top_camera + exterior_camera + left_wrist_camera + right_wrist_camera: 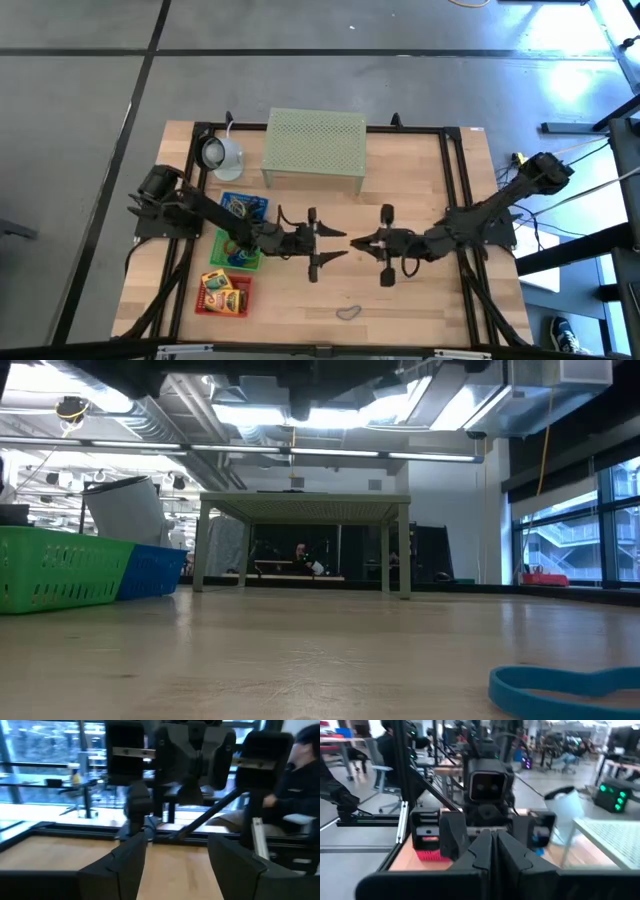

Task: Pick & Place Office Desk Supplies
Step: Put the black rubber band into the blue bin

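My two grippers face each other, held level above the table's middle. My left gripper (340,246) (177,865) is open with nothing between its fingers. My right gripper (357,241) (492,845) is shut, its tips close in front of the left one. A blue-grey loop (347,313) (565,688) lies flat on the wood near the front edge, clear of both. At the left stand a blue basket (243,207) of loops, a green basket (240,252) of loops, and a red basket (225,293) with yellow boxes. My right gripper is shut. In the left wrist view a small blue bit (150,823) shows right at its fingertips. I cannot tell whether it is held there or lies behind.
The pale green mesh stand (315,147) stands at the far middle, with a white lamp-like object (222,153) to its left. A dark frame (455,200) runs round the table's sides. Bare wood lies to the right of the loop. A person sits beyond the table (300,775).
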